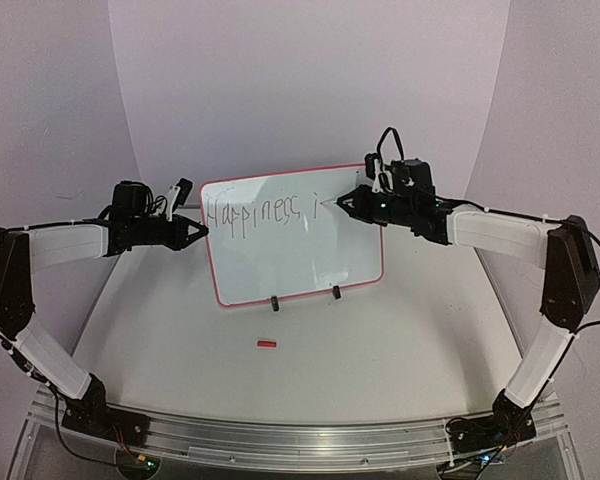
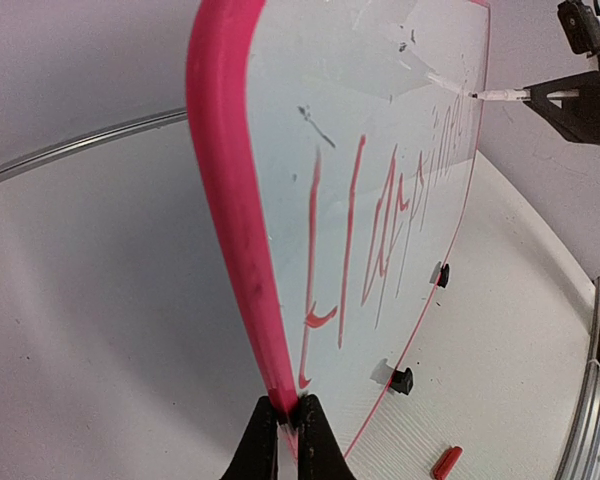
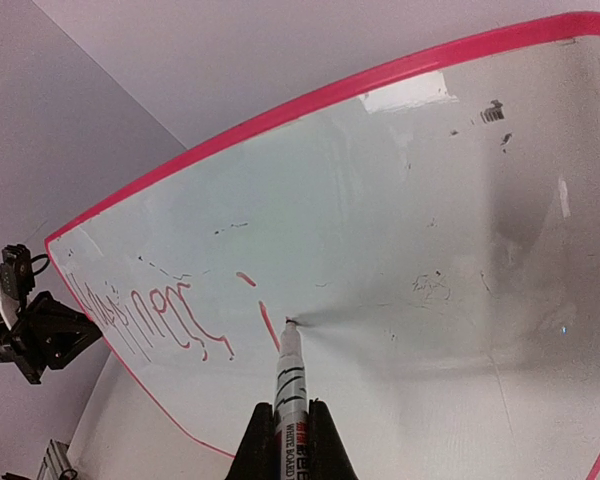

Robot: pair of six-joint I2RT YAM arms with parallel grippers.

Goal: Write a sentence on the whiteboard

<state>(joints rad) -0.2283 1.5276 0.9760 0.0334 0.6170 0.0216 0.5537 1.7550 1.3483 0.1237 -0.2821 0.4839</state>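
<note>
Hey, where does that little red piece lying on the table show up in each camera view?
Top external: the red piece lies lower centre, on the table, just in front of the whiteboard and its black foot.
Left wrist: bottom edge, right of centre, below that foot.
Right wrist: not in view.
Shared landmark: the board's red frame, seen in all three.

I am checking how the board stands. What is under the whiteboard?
Under the whiteboard, two small black feet clip its lower edge and seem to rest on the white table. The part of the table behind the board is covered by it.
</note>
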